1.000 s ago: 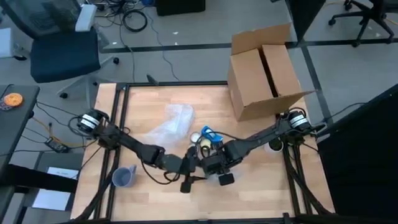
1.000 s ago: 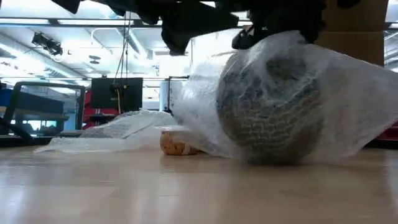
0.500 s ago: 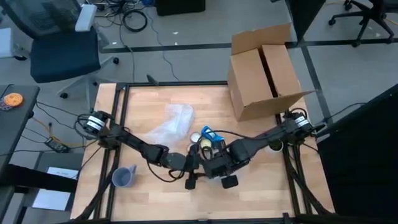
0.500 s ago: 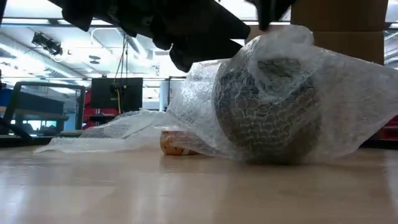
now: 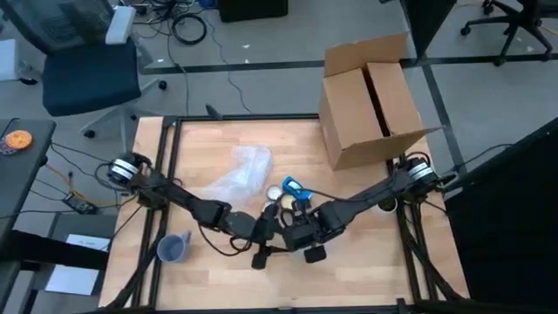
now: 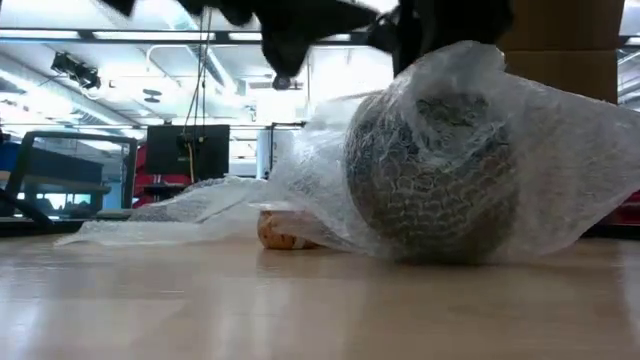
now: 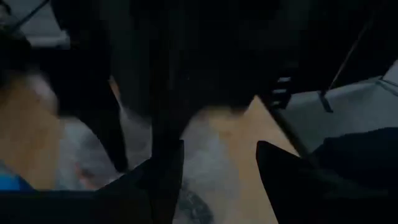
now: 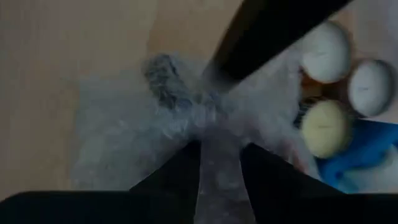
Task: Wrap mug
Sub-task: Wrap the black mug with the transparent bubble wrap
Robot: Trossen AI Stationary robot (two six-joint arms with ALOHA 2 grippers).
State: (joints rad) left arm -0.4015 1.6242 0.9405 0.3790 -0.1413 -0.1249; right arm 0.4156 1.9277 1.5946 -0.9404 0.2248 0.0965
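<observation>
The mug (image 6: pixel 430 180), dark and patterned, lies on the table inside clear bubble wrap (image 6: pixel 560 170). Both arms meet over it near the table's middle front. My right gripper (image 8: pixel 219 168) is shut on wrap gathered over the mug (image 8: pixel 163 78). My left gripper (image 7: pixel 217 180) hovers just above it with fingers apart, wrap and a bit of mug (image 7: pixel 194 206) showing in the gap. From above, the arms hide the bundle; left gripper (image 5: pixel 272 232), right gripper (image 5: pixel 288 227). My right gripper pinches a bunched tuft of the bubble wrap (image 8: pixel 217 146) between its two fingers, over the mug. The tuft is several gathered layers. The wrap's skirt spreads onto the table around the mug (image 6: pixel 600 215), and the mug rests on the table.
A loose sheet of bubble wrap (image 5: pixel 240 174) lies behind the arms. Pale balls (image 8: pixel 323 53) and a blue item (image 5: pixel 294 188) sit just beyond the bundle. An open cardboard box (image 5: pixel 370 96) stands far right, a blue cup (image 5: pixel 174 249) near left.
My left gripper dipped toward the mug's left side, then rose again above it. The wrap over the mug's top has been drawn up into a taller bunch, while the mug has stayed in place on the table.
</observation>
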